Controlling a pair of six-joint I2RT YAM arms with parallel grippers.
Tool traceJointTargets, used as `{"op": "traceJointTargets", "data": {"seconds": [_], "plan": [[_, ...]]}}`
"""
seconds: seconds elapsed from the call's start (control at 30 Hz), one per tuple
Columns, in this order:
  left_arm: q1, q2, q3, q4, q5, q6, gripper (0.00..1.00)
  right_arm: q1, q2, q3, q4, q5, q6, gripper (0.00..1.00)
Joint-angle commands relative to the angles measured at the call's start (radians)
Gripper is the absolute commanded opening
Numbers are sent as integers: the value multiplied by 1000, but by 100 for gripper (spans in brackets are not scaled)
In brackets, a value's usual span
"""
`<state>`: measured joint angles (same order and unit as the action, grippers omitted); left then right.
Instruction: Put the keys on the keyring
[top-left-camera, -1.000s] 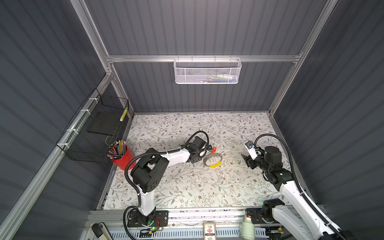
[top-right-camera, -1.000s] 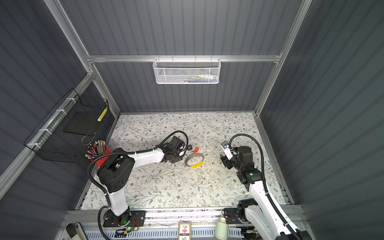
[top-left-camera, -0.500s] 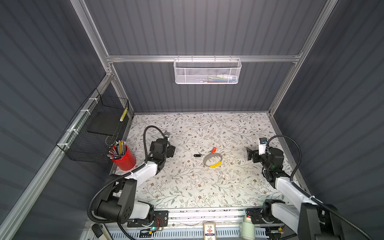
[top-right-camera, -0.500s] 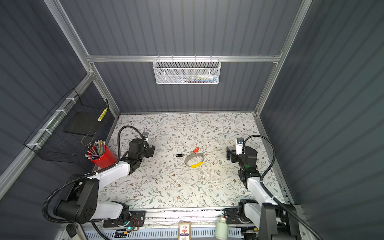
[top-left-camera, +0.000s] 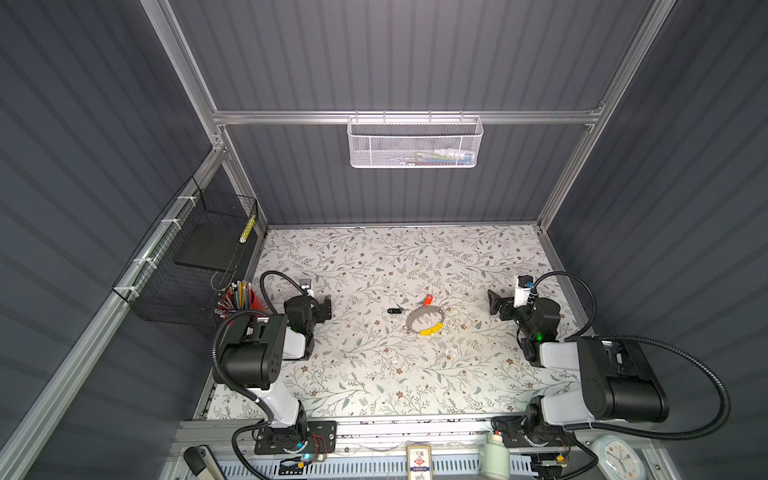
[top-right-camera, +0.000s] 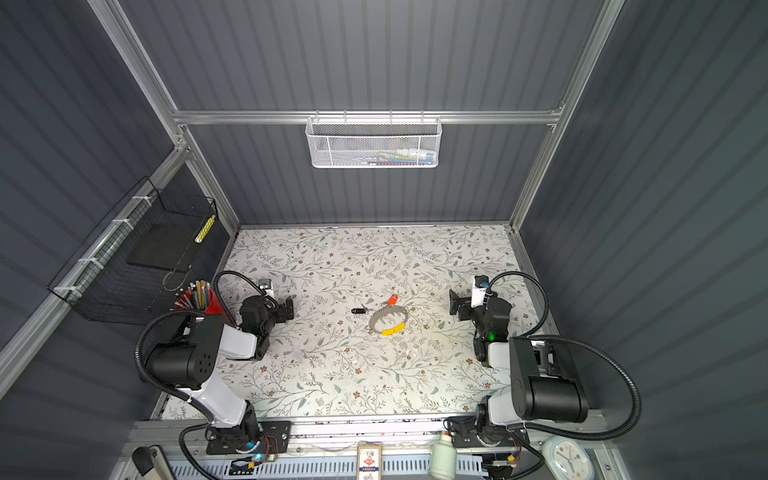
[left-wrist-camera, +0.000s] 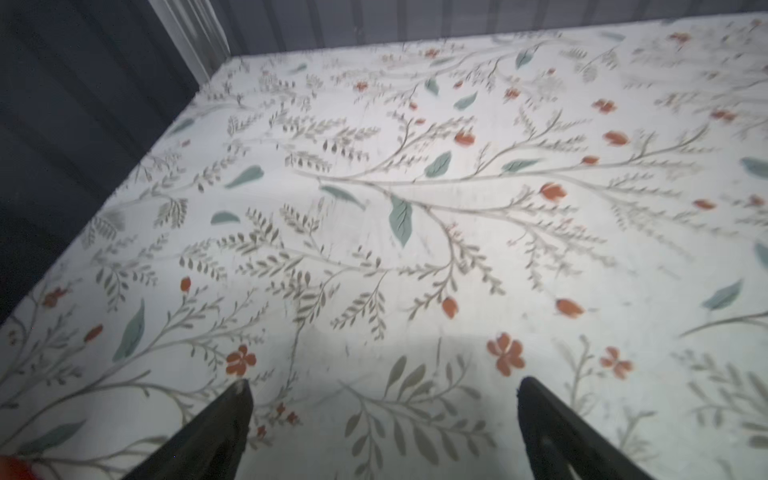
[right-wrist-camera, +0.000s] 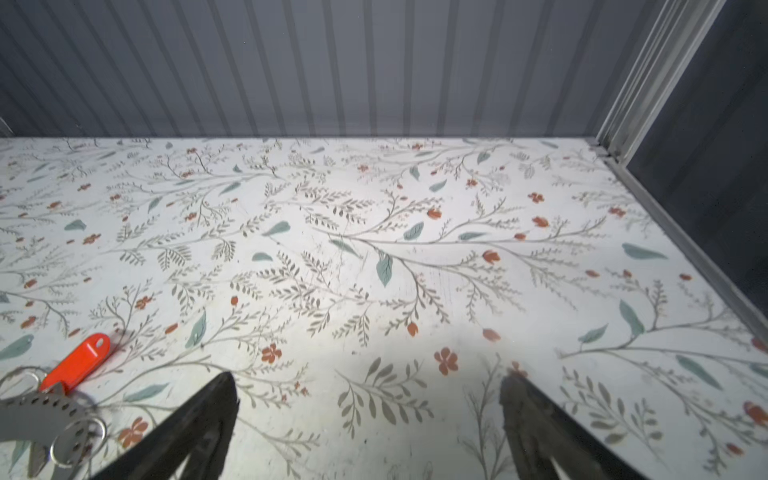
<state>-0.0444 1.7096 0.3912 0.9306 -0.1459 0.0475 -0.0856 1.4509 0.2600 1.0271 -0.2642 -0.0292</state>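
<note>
While the left gripper (top-left-camera: 327, 308) hangs spread and empty, the black key (top-left-camera: 392, 310) lies on the table (top-left-camera: 332, 374) just left of the keyring (top-left-camera: 424, 322), the orange key (top-left-camera: 427, 299) at its far rim (threaded or not, unclear), so the right gripper (top-left-camera: 494, 305), likewise spread and empty, should steady that hoop before any threading.

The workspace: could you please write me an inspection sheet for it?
Surface: floral tabletop.
Job's things: keyring mid-table; orange-red key tag at its far rim, black key tag beside it; threading unclear.
Clutter: red pencil cup at the left edge.
Grippers: left gripper and right gripper open, empty, away from the keyring.
Cables: black cable loops over each wrist, off the keys.
Surroundings: white mesh basket on the back rail; black wire basket on the left wall.
</note>
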Motion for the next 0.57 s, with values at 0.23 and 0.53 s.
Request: {"op": "traceJointTargets", "data": {"seconds": [0.23, 0.53], "plan": [[-2, 7, 84, -25, 95, -4, 100, -3, 4, 13, 38, -12, 11, 99], [-2, 7, 86, -30, 94, -6, 100, -8, 6, 44, -18, -20, 18, 99]]}}
